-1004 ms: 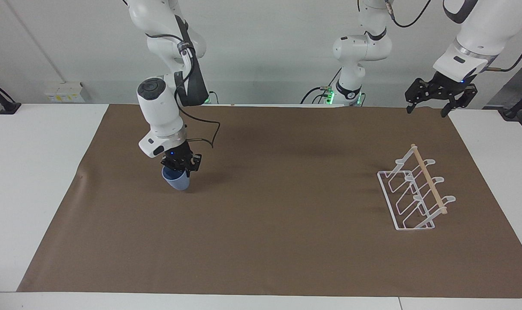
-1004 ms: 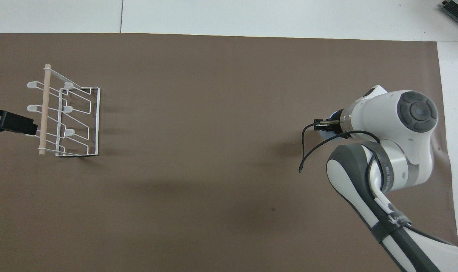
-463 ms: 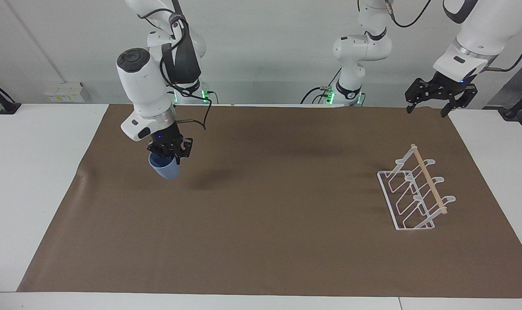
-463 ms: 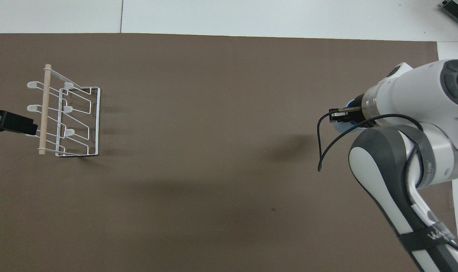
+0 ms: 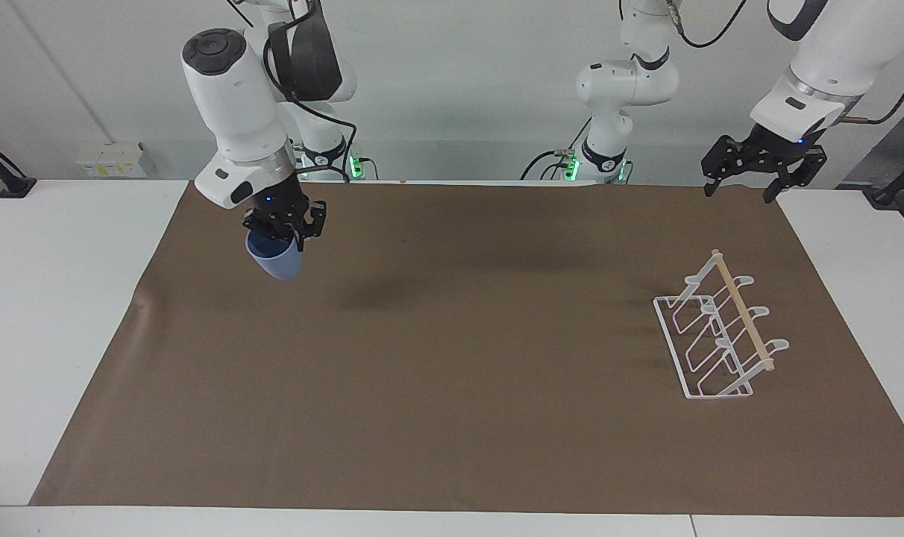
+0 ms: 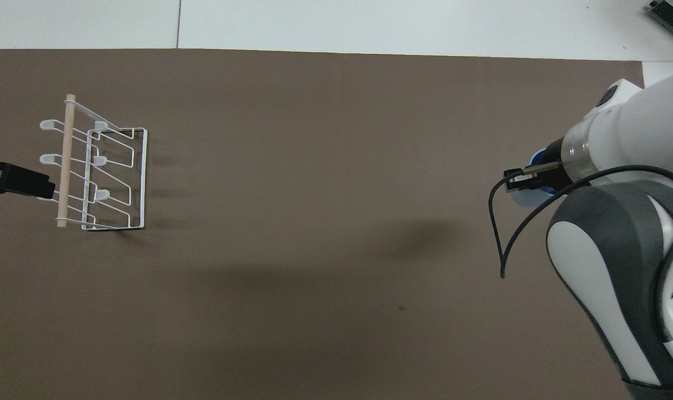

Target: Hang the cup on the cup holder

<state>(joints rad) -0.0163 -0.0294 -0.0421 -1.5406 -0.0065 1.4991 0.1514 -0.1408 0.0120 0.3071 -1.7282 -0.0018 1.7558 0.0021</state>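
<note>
My right gripper [image 5: 282,237] is shut on the rim of the light-blue cup [image 5: 275,261] and holds it in the air over the brown mat [image 5: 452,335] at the right arm's end of the table. In the overhead view the arm hides most of the cup [image 6: 528,198]; the right gripper [image 6: 522,179] shows at its edge. The white wire cup holder [image 5: 717,335] with its wooden rod stands on the mat at the left arm's end, also in the overhead view [image 6: 95,166]. My left gripper [image 5: 758,175] is open and waits in the air near it; its tip [image 6: 20,183] shows beside the rod.
The brown mat [image 6: 314,222] covers most of the white table [image 5: 57,298]. My left arm's base [image 5: 609,149] stands at the table's edge. A black cable [image 6: 500,233] hangs from the right wrist.
My right gripper has lifted the cup off the mat and carried it up and toward the right arm's end. The left arm and the cup holder have not moved.
</note>
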